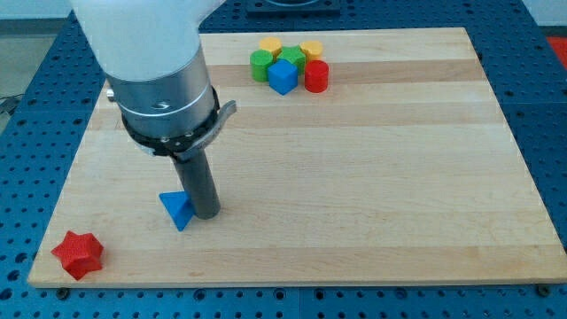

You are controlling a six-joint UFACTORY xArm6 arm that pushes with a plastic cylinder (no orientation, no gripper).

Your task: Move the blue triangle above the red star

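The blue triangle lies on the wooden board at the view's lower left. The red star sits in the board's bottom left corner, below and left of the triangle. My tip rests on the board right beside the triangle's right edge, touching or almost touching it. The arm's white and grey body rises from it toward the view's top left.
A tight cluster of blocks sits at the view's top centre: a blue cube, a red cylinder, two green blocks, an orange one and a yellow one.
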